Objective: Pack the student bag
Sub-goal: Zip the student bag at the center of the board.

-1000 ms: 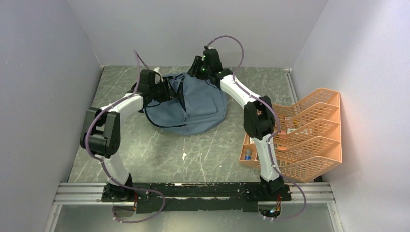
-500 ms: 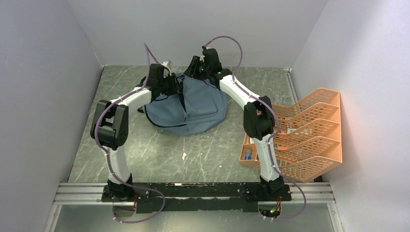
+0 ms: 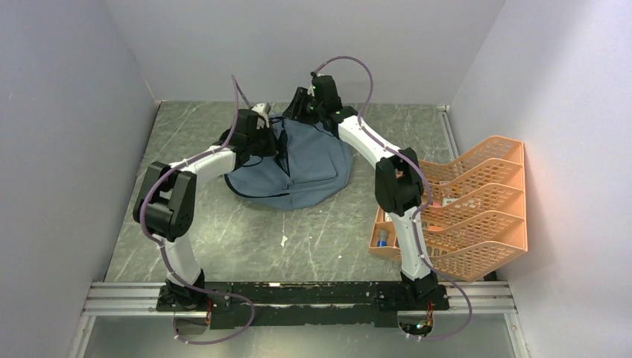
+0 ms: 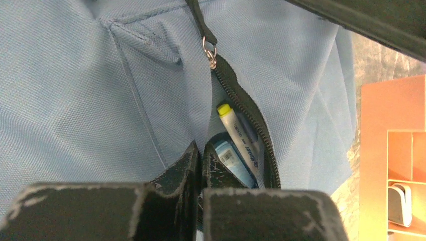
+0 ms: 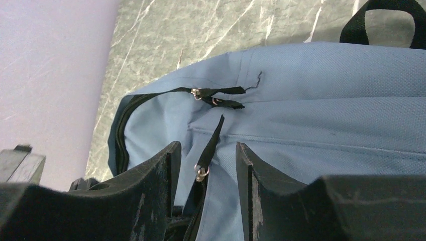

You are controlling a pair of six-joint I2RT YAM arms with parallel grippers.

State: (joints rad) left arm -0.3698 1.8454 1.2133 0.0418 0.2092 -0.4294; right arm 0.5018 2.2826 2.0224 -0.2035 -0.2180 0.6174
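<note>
The soft blue-grey fabric backpack (image 3: 309, 168) lies far-centre on the grey marbled tabletop (image 3: 246, 231), the orange plastic mesh tray organiser (image 3: 484, 216) well apart to its right. A yellow-capped white marker (image 4: 238, 135) lies inside the backpack's open pocket.

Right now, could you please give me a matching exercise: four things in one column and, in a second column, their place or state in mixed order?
1. left end effector
2. right end effector
3. yellow-capped pen
4. orange tray

A. beside the right wall
B. fingers apart, zip pull between them
C. inside the student bag's open pocket
D. fingers shut

Pairs: 1-D, 2-B, 3-C, 4-A.
</note>
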